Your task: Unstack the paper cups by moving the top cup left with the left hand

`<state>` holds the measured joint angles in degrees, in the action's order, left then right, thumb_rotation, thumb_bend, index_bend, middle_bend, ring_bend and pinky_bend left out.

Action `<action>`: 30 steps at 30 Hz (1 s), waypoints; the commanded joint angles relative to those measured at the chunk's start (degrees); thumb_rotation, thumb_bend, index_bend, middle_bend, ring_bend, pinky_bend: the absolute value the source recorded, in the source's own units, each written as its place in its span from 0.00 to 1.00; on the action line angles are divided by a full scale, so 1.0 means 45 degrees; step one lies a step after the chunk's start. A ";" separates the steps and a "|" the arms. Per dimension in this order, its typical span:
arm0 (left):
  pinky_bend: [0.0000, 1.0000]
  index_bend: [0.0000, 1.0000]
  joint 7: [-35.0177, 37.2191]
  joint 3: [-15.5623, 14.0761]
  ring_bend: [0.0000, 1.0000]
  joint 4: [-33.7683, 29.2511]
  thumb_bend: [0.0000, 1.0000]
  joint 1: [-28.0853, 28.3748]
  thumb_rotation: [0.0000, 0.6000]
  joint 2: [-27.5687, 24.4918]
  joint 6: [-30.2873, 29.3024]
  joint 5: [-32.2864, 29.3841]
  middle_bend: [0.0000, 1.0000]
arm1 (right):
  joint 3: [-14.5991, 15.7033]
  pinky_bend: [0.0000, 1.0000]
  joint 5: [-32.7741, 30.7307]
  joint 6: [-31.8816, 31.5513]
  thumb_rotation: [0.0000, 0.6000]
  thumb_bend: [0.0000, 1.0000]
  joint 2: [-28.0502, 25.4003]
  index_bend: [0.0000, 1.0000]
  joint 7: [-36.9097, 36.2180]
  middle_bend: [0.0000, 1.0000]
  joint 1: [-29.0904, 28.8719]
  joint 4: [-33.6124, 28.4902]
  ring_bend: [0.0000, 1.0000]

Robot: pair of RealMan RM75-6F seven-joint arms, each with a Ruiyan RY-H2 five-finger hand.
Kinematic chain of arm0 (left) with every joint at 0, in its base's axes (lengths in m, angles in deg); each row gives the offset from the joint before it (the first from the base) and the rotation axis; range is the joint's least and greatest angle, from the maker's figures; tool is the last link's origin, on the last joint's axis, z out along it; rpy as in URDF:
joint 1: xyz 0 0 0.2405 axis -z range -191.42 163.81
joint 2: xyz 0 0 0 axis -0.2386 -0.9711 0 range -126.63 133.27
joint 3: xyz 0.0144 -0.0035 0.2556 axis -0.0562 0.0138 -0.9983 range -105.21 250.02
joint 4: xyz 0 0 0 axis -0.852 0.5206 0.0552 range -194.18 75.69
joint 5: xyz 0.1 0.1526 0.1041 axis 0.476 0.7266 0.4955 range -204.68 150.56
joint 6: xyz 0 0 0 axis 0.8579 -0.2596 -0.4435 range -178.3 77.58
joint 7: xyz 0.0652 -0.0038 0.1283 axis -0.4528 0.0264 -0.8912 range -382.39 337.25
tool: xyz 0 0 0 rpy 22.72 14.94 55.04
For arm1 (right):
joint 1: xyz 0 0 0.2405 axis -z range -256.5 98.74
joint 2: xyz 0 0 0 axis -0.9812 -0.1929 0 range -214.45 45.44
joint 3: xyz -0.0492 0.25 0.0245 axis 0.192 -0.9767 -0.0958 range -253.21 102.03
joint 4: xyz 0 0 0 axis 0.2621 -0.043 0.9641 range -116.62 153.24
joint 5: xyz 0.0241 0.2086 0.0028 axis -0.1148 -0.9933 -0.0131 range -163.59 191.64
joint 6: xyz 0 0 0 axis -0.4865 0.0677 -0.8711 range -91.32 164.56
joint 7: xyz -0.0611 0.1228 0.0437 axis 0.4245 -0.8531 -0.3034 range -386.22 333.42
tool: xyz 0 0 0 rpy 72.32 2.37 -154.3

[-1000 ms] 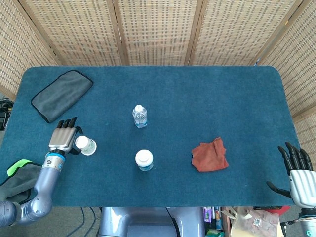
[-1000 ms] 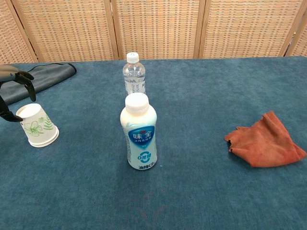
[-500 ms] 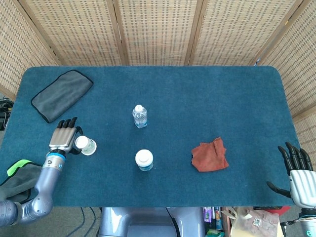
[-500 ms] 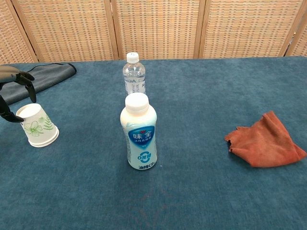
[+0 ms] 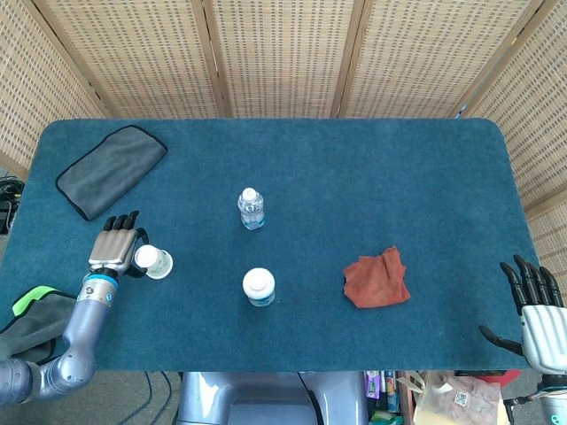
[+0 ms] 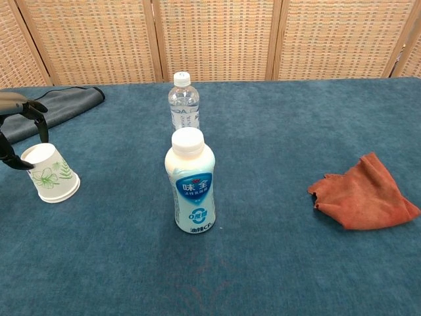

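A white leaf-printed paper cup (image 6: pixel 50 174) stood upturned and tilted at the table's left, my left hand (image 5: pixel 113 248) pinching its top, my right hand (image 5: pixel 537 312) spread, empty.

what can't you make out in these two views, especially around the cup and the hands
- Left hand: the chest view's left edge cuts off all but its fingers; whether they grip the paper cup is unclear.
- Paper cup: one or several stacked cannot be told; too small in head view.
- Right hand: absent from chest view, cut by the head view's corner.
- Water bottle: its base hidden behind the milk bottle in chest view.
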<state>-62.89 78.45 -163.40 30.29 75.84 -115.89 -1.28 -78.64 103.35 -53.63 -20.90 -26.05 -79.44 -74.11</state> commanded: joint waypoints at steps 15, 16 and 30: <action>0.00 0.43 0.0586 0.0305 0.00 -0.0945 0.24 -0.0135 1.00 -0.0846 -0.0219 0.0495 0.00 | 0.0000 0.00 0.0007 -0.0034 1.00 0.12 -0.0021 0.00 -0.0055 0.00 0.0022 -0.0007 0.00; 0.00 0.43 0.0643 0.0345 0.00 -0.1019 0.24 -0.0146 1.00 -0.0923 -0.0241 0.0512 0.00 | 0.0002 0.00 0.0011 -0.0033 1.00 0.12 -0.0023 0.00 -0.0059 0.00 0.0022 -0.0009 0.00; 0.00 0.43 0.2107 0.1464 0.00 -0.3362 0.24 -0.0406 1.00 -0.4157 0.0098 0.0907 0.00 | 0.0003 0.00 0.0006 0.0011 1.00 0.12 -0.0005 0.00 -0.0011 0.00 0.0003 -0.0010 0.00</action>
<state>-54.93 83.76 -176.18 28.78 60.37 -116.24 2.65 -78.63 103.37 -53.59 -20.92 -26.11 -79.43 -74.14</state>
